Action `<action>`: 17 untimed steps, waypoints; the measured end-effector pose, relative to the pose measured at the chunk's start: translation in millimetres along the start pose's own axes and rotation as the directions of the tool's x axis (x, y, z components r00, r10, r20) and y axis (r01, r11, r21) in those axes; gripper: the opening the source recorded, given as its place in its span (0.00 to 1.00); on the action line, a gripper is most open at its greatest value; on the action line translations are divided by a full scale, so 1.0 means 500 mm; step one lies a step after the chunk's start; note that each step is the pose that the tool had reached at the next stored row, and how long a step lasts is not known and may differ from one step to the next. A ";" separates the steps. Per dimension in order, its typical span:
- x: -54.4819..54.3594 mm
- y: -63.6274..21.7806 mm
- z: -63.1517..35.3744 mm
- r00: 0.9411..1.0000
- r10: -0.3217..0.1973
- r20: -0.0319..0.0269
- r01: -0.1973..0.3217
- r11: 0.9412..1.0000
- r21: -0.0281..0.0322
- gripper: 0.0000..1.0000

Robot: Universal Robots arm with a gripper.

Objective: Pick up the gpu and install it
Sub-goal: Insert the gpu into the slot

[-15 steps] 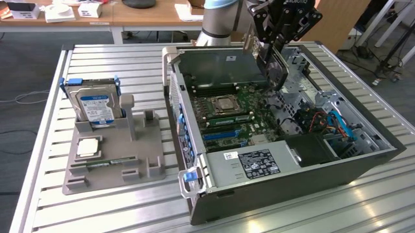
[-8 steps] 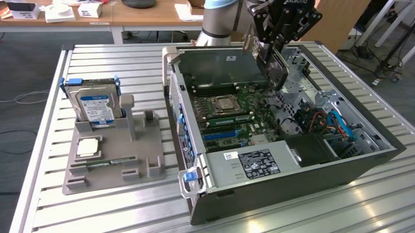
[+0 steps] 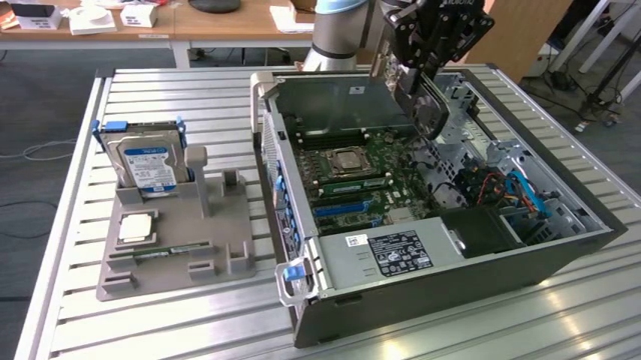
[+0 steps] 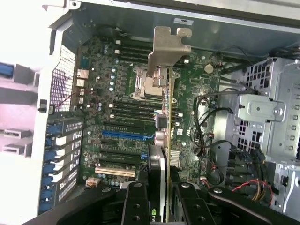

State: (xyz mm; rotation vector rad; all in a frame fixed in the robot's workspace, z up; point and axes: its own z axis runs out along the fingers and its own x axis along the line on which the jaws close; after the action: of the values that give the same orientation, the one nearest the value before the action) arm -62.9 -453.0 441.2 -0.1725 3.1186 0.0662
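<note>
The gpu (image 3: 431, 112) hangs on edge above the open computer case (image 3: 451, 292), over the far end of the motherboard (image 3: 361, 176). My gripper (image 3: 413, 75) is shut on the card's upper edge. In the wrist view the gpu (image 4: 166, 47) shows edge-on, with its silver end bracket pointing away from my gripper (image 4: 159, 187) and the black fingers (image 4: 136, 201) pressed on either side of the board. Below the card lie the motherboard's expansion slots (image 4: 124, 133), and the card is clear of them.
A grey parts holder (image 3: 225, 240) in the exterior view's left carries a hard drive (image 3: 150, 161), a CPU (image 3: 135, 225) and a RAM stick (image 3: 165, 253). Inside the case are a power supply (image 3: 401, 251), a drive cage (image 4: 267, 112) and loose cables (image 4: 208, 131).
</note>
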 end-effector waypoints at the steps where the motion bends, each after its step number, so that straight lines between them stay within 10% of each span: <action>1: 0.000 0.000 0.000 1.000 -0.015 -0.001 0.015 1.000 0.000 0.27; 8: 0.000 0.000 0.001 0.992 -0.125 -0.005 0.125 0.992 -0.003 0.27; 17: 0.000 0.000 0.002 0.969 -0.248 -0.010 0.248 0.969 -0.006 0.27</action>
State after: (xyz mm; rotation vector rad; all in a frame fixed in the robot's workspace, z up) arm -62.9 -453.1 440.3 -0.5630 3.0776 0.0693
